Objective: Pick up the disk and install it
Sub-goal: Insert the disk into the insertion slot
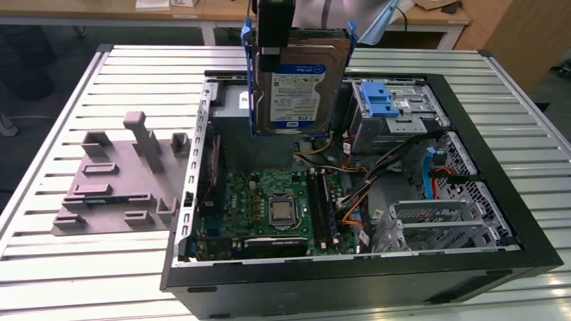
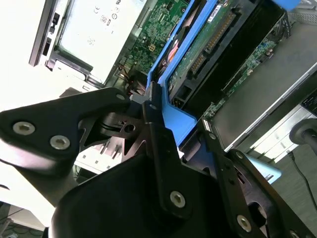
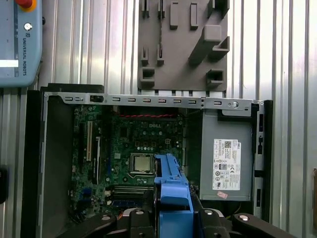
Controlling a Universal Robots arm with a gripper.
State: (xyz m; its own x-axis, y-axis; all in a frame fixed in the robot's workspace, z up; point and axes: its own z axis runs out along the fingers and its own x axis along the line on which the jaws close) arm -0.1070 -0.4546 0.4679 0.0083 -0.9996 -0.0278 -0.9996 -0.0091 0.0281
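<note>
The disk (image 1: 299, 87) hangs upright above the open computer case (image 1: 357, 284), its blue-and-white label facing the camera in the exterior view. A blue carrier frame runs along its sides. My gripper (image 1: 274, 33) is shut on the disk's upper edge. In the second wrist view the black fingers (image 2: 151, 106) clamp the blue frame (image 2: 168, 119), and the disk's green circuit side (image 2: 208, 44) shows beyond. In the first wrist view the blue frame (image 3: 171, 191) sticks out between the fingers, over the motherboard (image 3: 133, 144).
Inside the case are a grey drive bay with a blue latch (image 1: 388, 103), the power-supply box with a white sticker (image 3: 225, 161), and orange and blue cables (image 1: 428, 180). A grey moulded fixture (image 1: 125, 174) lies on the slatted table at the exterior view's left. A teach pendant (image 3: 20, 39) lies nearby.
</note>
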